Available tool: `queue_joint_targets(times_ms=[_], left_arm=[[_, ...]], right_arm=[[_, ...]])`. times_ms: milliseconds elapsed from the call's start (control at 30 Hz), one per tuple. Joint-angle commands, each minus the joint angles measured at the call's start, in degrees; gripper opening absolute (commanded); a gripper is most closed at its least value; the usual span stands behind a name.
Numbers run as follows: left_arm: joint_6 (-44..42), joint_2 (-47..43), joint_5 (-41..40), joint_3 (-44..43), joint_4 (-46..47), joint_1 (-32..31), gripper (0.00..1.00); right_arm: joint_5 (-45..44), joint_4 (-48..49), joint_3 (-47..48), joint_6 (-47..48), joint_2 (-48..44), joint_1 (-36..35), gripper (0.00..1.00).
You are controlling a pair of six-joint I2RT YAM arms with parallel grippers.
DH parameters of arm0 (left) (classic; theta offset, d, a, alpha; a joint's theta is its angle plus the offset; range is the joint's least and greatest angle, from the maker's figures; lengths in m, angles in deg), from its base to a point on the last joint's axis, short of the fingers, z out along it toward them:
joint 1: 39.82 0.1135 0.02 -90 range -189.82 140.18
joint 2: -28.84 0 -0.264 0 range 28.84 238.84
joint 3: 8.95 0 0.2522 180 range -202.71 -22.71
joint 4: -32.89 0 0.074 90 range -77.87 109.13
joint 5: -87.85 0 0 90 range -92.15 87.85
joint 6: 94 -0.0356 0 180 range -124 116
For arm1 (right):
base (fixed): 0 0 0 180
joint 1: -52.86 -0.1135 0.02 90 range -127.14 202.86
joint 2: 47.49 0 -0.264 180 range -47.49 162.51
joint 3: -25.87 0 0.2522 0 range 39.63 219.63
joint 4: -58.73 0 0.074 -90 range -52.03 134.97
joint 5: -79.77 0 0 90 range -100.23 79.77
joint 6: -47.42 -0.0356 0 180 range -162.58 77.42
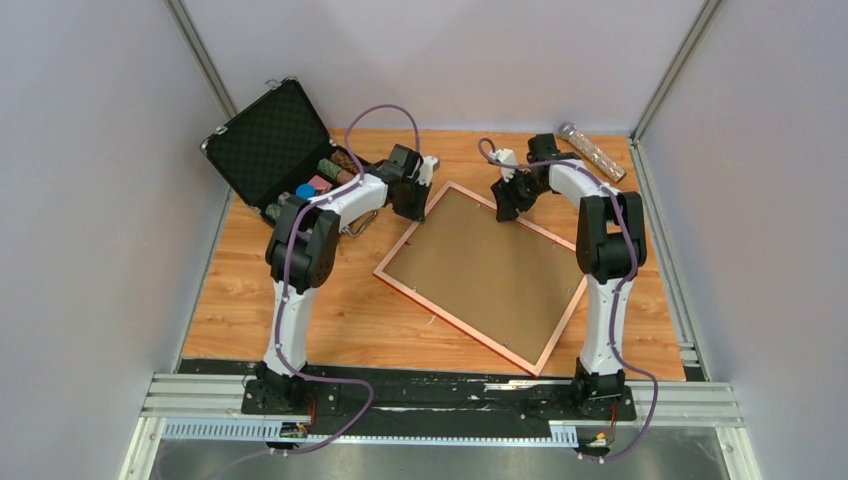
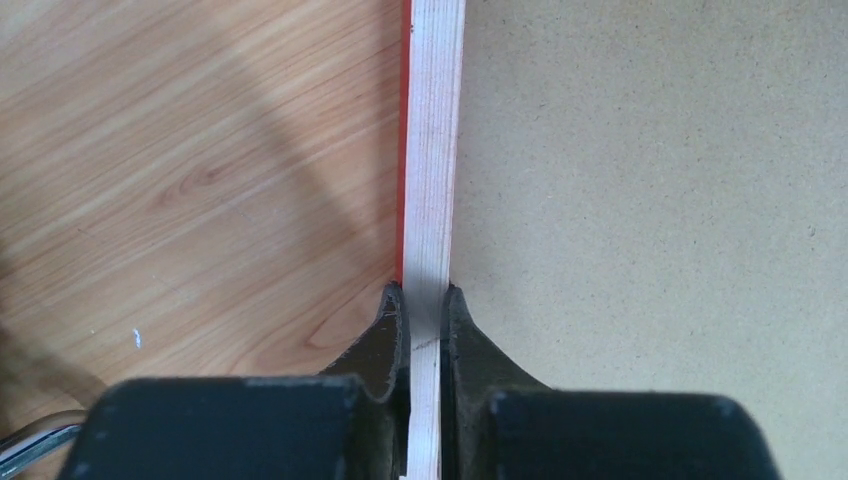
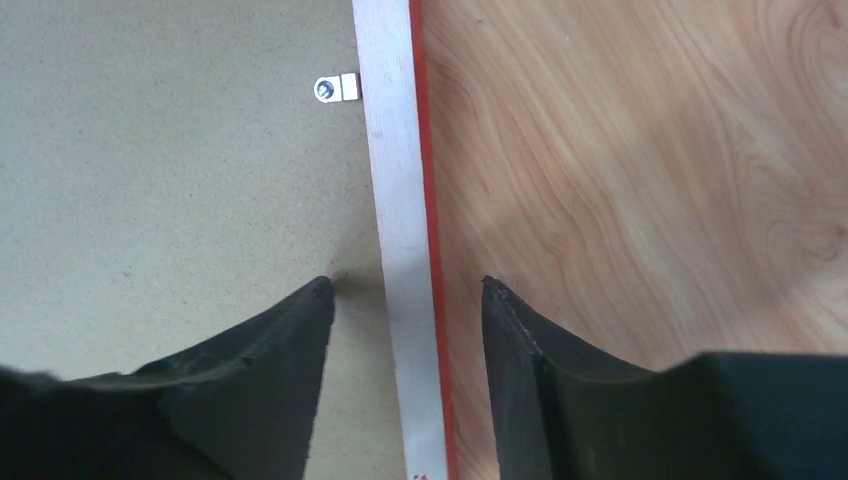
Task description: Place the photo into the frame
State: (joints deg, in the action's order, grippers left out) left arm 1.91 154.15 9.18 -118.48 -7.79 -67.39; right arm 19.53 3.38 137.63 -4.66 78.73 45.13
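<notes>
The frame (image 1: 457,323) lies flat and askew in the middle of the wooden table, its pinkish-copper rim up. A plain brown backing board (image 1: 480,270) fills it. The photo is hidden. My left gripper (image 1: 413,208) is at the frame's far-left edge. In the left wrist view it (image 2: 425,292) is shut on the pale rail of the frame (image 2: 432,150), both fingers pressed against it. My right gripper (image 1: 508,208) is at the far-right edge. In the right wrist view it (image 3: 407,285) is open and straddles the frame's rail (image 3: 395,180) with gaps on both sides.
An open black foam-lined case (image 1: 268,140) with several small objects stands at the back left, close to the left arm. A clear tube (image 1: 592,150) lies at the back right. A small metal tab (image 3: 335,88) sits on the backing board beside the rail.
</notes>
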Motion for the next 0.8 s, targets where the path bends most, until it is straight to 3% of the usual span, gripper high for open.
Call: queue_joint_targets(times_ms=[0,433,600,767], left_arm=[[2.59,-0.64,-2.13,1.95,-0.12,1.47,0.00],[8.45,-6.10,-0.99,11.41,5.07,5.64,0.00],[9.84,-10.36,-4.26,16.36,6.88,6.09,0.00],[15.95,-12.66,-2.34,21.16,7.88,7.91,0.00]], right_arm=[[-0.78,3.70,-1.15,-4.95,-5.37,0.16,0.59],[-3.92,5.54,-6.39,-22.04,-15.88,6.80,0.97],[-0.25,5.45,-11.97,-27.94,-20.99,13.41,1.00],[2.21,5.22,-18.01,-31.65,-25.24,18.32,1.00]])
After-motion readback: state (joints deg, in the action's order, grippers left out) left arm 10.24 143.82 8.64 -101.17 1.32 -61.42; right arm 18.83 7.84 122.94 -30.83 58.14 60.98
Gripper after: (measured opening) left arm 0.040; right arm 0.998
